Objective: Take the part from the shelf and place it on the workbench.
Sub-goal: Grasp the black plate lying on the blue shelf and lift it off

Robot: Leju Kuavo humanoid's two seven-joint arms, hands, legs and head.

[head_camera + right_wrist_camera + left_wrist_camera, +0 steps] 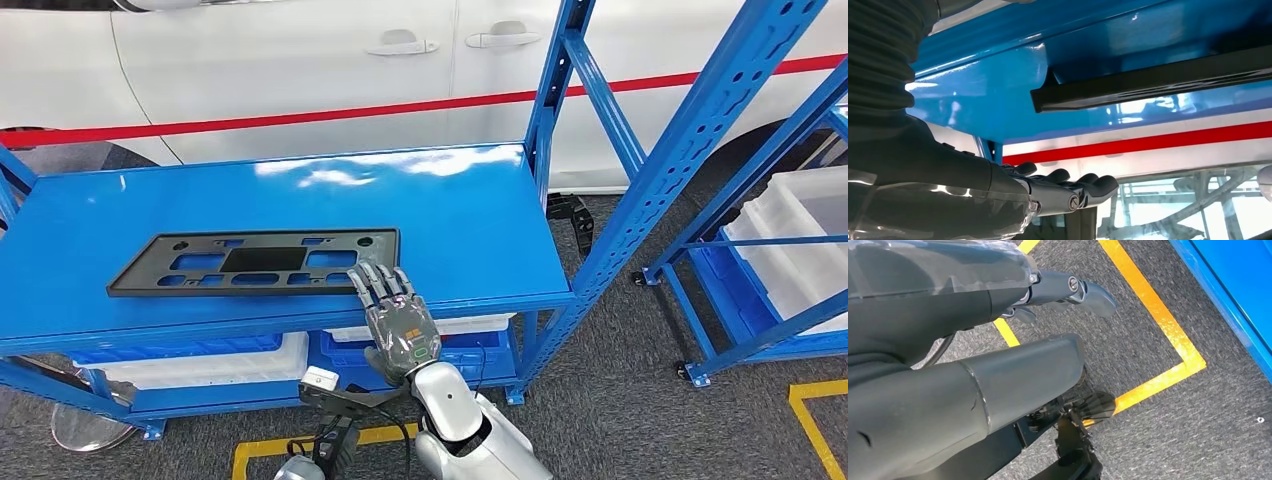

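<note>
- Currently positioned: right hand [398,322] at the front edge of the blue shelf [480,200], fingers [378,282] extended flat and apart, holding nothing, tips at or just over the near right corner of the part [255,262].
- Located flat on the shelf top, close to the front edge: a black, thin, slotted plate, nothing else touching it.
- Seen from the right wrist view: part edge [1148,82] lying flush on the shelf surface, fingers [1083,186] straight and clear of it, no purchase under the plate.
- Likely fault one: pressing on one corner only, causing the plate to pivot or slide across the glossy paint instead of lifting.
- Likely fault two: gripping at the far end of a long plate, causing droop, rotation in the fingers and a drop over the shelf edge.
- Likely fault three: striking the blue upright [690,150] during withdrawal.
- Left hand [1068,290] hanging low over the floor; open.
</note>
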